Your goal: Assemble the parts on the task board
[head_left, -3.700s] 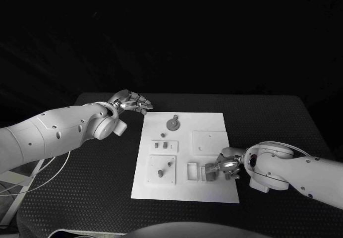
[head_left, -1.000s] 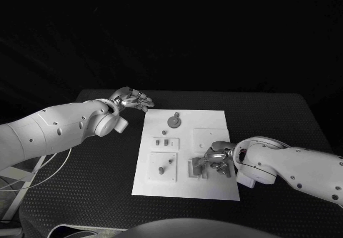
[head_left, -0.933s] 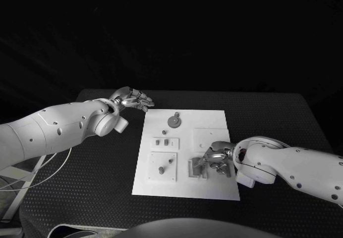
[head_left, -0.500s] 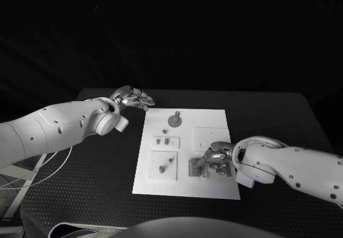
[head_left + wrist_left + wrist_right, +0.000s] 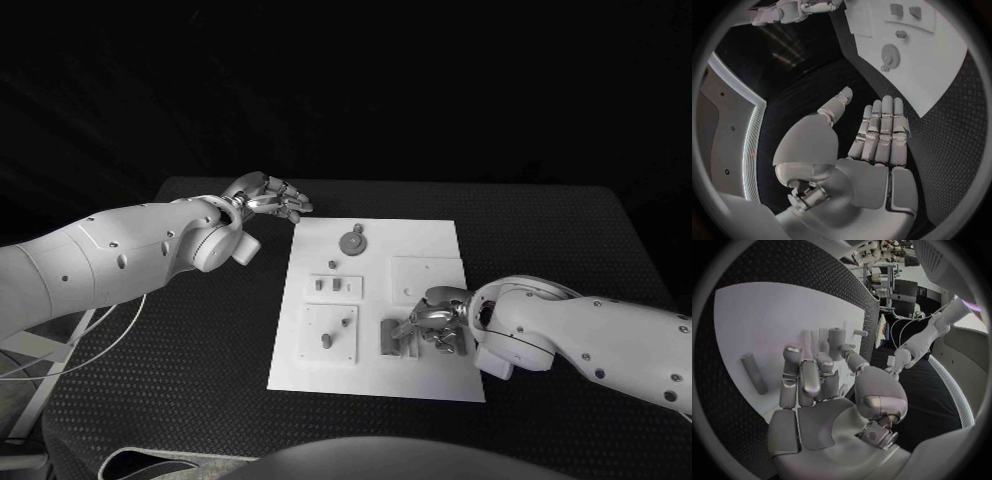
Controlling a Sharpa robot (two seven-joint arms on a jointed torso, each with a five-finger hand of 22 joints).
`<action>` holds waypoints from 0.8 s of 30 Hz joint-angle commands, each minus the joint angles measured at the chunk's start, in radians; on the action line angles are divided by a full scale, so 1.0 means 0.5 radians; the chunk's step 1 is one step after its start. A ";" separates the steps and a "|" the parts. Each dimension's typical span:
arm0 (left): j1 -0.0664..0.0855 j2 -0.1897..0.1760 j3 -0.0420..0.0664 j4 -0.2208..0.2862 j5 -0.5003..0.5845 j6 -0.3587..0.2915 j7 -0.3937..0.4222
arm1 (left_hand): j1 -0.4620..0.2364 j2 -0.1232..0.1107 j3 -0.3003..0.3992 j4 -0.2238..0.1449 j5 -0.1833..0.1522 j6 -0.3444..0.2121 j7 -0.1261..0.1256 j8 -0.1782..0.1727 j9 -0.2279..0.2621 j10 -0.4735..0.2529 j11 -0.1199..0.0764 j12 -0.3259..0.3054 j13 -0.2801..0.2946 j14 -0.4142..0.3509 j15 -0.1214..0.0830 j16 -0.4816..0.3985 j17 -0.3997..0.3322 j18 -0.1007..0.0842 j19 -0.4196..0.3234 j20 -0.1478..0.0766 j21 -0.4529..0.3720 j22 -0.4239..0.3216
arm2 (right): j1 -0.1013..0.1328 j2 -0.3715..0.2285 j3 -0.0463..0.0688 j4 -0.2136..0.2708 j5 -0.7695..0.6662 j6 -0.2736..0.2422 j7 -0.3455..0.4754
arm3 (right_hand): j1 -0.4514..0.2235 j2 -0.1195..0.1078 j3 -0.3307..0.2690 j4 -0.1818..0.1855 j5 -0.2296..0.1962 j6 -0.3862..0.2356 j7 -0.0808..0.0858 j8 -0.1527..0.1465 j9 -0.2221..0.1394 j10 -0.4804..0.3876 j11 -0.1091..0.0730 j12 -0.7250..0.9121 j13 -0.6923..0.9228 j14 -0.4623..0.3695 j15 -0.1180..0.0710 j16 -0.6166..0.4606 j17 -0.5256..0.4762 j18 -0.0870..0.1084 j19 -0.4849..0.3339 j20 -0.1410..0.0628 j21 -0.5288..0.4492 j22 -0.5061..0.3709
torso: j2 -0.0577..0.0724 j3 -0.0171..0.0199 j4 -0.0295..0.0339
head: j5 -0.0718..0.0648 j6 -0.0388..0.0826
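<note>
Grey part [image 5: 752,374] lies beside right hand's fingers [image 5: 801,382].

This looks like a robotics lab or test cell, not a home or shop. A black, fine-textured tabletop [image 5: 548,250] stands against a fully dark backdrop that takes up the upper half of the head view, with nothing domestic around it. At the centre of the frame lies a white task board [image 5: 378,385] carrying small fixtures and grey parts [image 5: 352,241], the sort of bench rig used for manipulation trials. In the lower left of the frame, thin cables [image 5: 65,365] loop beside the tabletop. The right wrist view shows metal racks or stands [image 5: 882,275] in the room beyond.
</note>
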 commanded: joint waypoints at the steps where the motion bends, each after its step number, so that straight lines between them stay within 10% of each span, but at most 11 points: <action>1: 0.001 0.001 0.001 0.005 0.012 0.025 0.018 | -0.022 0.006 -0.009 -0.001 0.002 -0.015 -0.003 0.010 -0.002 0.000 0.003 0.002 -0.003 0.009 0.002 -0.009 0.003 -0.007 -0.006 0.014 0.010 -0.003 | -0.004 0.003 0.000 -0.004 -0.022 0.000 -0.010 | -0.025 -0.019 -0.007 0.010 0.006 -0.007 0.011 -0.014 -0.004 -0.022 0.001 -0.011 -0.004 -0.019 0.002 -0.014 -0.005 0.093 0.002 0.000 -0.011 0.027 | 0.000 -0.0008 0.000 | 0.001 -0.001; 24: 0.001 0.002 0.001 0.000 0.012 0.023 0.021 | -0.025 0.007 -0.008 0.000 0.002 -0.016 -0.003 0.010 -0.003 -0.001 0.003 0.002 -0.003 0.009 0.002 -0.012 0.006 -0.007 -0.007 0.014 0.010 -0.004 | 0.013 -0.097 0.009 0.081 -0.149 -0.079 0.047 | -0.091 -0.145 0.041 0.048 0.006 -0.014 0.016 -0.036 0.000 -0.031 0.006 -0.012 -0.011 -0.029 0.007 -0.017 -0.020 0.093 0.009 -0.006 -0.022 0.024 | -0.001 0.0009 -0.001 | -0.003 0.010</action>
